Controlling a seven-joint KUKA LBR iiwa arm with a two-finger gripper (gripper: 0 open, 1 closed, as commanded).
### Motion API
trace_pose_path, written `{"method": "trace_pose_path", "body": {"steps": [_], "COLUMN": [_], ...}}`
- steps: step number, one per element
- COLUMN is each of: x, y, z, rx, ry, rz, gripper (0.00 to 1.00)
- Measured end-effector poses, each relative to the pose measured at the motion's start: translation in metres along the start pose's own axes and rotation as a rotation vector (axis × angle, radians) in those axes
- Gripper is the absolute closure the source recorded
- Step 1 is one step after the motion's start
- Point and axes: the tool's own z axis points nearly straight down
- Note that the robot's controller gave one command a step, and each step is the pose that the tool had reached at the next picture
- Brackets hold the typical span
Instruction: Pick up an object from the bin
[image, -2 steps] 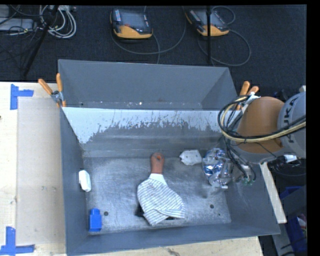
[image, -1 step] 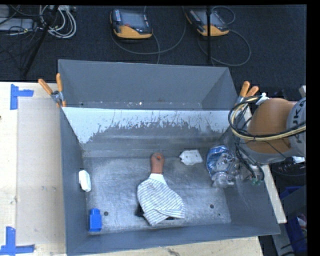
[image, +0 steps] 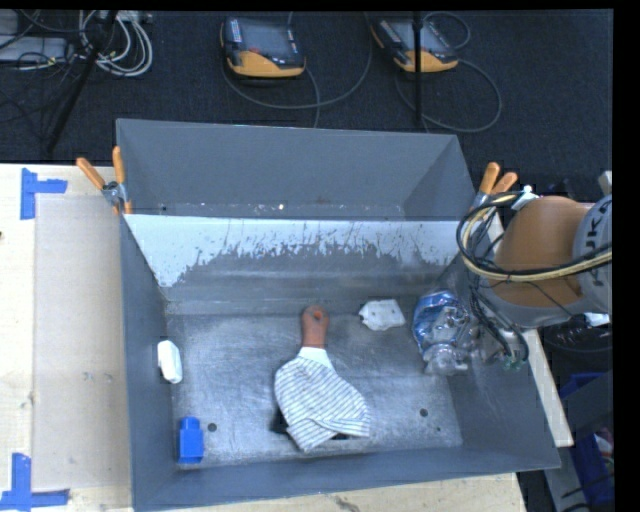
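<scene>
Hand (image: 447, 352) sits low over the right end of the bin (image: 290, 190), beneath the arm's orange cover (image: 535, 250). Whether it is wide or narrow I cannot tell, since its metal parts are hard to separate from the thing beside them. That thing is a crinkled blue-and-clear wrapper (image: 432, 315), lying on the floor near the right wall and touching or all but touching the hand on its upper-left side. It looks the likeliest object for the pick, though nothing shows as gripped.

A white crumpled scrap (image: 382, 316) lies just left of the wrapper. A striped cloth doll (image: 318, 400) with a brown head lies at the middle of the floor. A white oblong piece (image: 169, 361) and a blue block (image: 190, 440) lie well apart from the hand, along the left side.

My reading is that this is the grasping step — the hand is down among the things and the grasp is not yet made. The next move calls for centring over the wrapper, closing firmly on what seems a light, slippery, crushable thing, then lifting straight up, clear of the sloping right wall and the scrap.
</scene>
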Motion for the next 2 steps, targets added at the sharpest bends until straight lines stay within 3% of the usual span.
{"method": "trace_pose_path", "body": {"steps": [1, 2], "x": [0.004, -0.002], "y": [0.005, 0.010], "z": [-0.047, -0.116], "rx": [0.000, 0.001], "ry": [0.007, 0.003], "rz": [0.007, -0.034], "gripper": [1.00, 1.00]}}
